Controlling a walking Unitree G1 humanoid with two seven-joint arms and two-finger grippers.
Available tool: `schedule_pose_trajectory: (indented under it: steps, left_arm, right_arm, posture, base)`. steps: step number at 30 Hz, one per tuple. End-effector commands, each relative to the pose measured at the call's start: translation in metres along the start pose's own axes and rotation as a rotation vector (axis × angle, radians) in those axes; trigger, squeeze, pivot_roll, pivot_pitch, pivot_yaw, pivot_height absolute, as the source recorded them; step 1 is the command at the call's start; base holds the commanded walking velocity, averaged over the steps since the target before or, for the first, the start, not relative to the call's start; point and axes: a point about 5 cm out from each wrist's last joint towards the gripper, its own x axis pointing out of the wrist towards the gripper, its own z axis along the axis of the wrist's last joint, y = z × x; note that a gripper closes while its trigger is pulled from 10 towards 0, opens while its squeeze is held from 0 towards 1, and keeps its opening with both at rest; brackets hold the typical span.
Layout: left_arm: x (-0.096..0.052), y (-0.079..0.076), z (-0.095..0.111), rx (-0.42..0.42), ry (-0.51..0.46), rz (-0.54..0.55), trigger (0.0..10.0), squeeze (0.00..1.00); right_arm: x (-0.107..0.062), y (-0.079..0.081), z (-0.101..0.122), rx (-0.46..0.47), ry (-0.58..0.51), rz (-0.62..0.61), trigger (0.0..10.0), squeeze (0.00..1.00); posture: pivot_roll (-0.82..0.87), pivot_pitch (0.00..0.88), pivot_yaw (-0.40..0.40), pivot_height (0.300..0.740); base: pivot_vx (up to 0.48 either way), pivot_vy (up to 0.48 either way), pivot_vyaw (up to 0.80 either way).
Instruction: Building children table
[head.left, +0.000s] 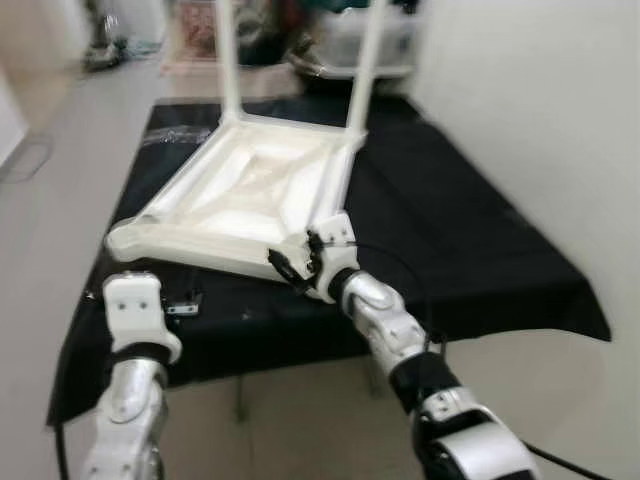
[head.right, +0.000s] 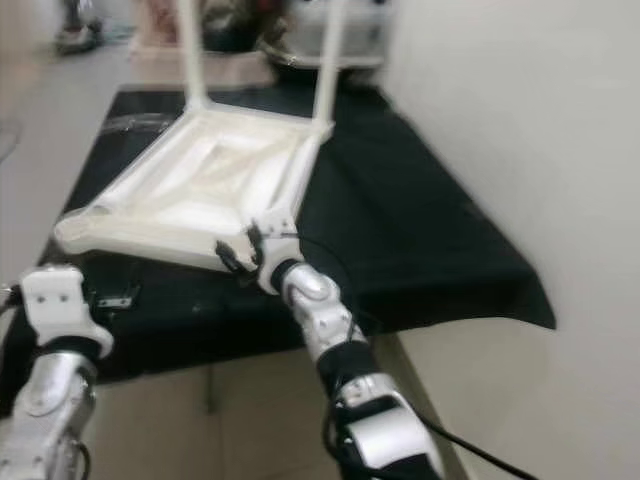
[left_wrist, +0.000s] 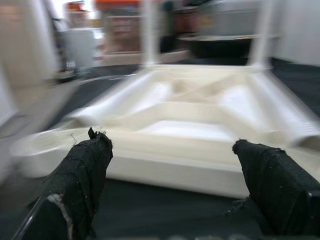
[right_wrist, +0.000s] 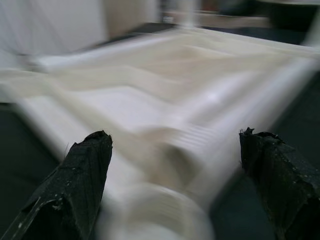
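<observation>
I see a cream-white children's table (head.left: 245, 205) upside down on the worktop (head.left: 470, 250), which is draped in plain black cloth. On the cloth beside the table my arms are silver and white, each tool's fingers (left_wrist: 82, 175) matte black. Beyond the worktop, the floor (head.left: 60, 210) is pale grey.

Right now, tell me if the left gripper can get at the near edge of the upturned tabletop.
Probably yes: the left gripper is open, facing the tabletop's near edge with bare black cloth between them.
</observation>
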Motion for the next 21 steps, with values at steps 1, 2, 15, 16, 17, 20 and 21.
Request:
schedule_pose_trajectory:
  steps: [1, 2, 15, 16, 17, 20, 21]
  left_arm:
    - [-0.002, -0.003, -0.005, -0.004, 0.024, -0.012, 10.0, 0.00]
    - [-0.002, -0.003, -0.005, -0.004, 0.024, -0.013, 10.0, 0.00]
    - [0.003, -0.007, -0.009, 0.002, 0.037, -0.053, 10.0, 0.00]
    - [0.004, -0.007, -0.010, 0.002, 0.039, -0.061, 10.0, 0.00]
    - [0.004, -0.007, -0.010, 0.002, 0.039, -0.061, 10.0, 0.00]
    - [0.005, -0.007, -0.010, 0.004, 0.042, -0.071, 10.0, 0.00]
    - [0.005, -0.007, -0.010, 0.004, 0.043, -0.073, 10.0, 0.00]
  right_arm:
    - [-0.002, -0.001, -0.003, -0.006, 0.018, -0.007, 10.0, 0.00]
    - [-0.003, -0.001, -0.004, -0.013, 0.020, -0.007, 10.0, 0.00]
    - [-0.013, -0.001, 0.003, -0.029, 0.003, -0.044, 10.0, 0.00]
    - [-0.014, -0.001, 0.002, -0.021, 0.004, -0.054, 10.0, 0.00]
    - [-0.014, -0.001, 0.002, -0.021, 0.004, -0.054, 10.0, 0.00]
    - [-0.015, -0.001, 0.000, -0.019, 0.007, -0.068, 10.0, 0.00]
    - [-0.014, -0.001, 0.000, -0.019, 0.008, -0.071, 10.0, 0.00]
  posture:
    - [0.09, 0.000, -0.090, 0.740]
    - [0.09, 0.000, -0.089, 0.740]
    - [0.01, 0.000, -0.020, 0.740]
    - [0.01, 0.000, -0.013, 0.740]
    - [0.01, 0.000, -0.013, 0.740]
    - [0.00, 0.000, -0.004, 0.740]
    - [0.00, 0.000, -0.004, 0.740]
  base:
    - [0.000, 0.000, 0.00]
    - [0.000, 0.000, 0.00]
    - [0.000, 0.000, 0.00]
    - [0.000, 0.000, 0.00]
    - [0.000, 0.000, 0.00]
    - [0.000, 0.000, 0.00]
    - [0.000, 0.000, 0.00]
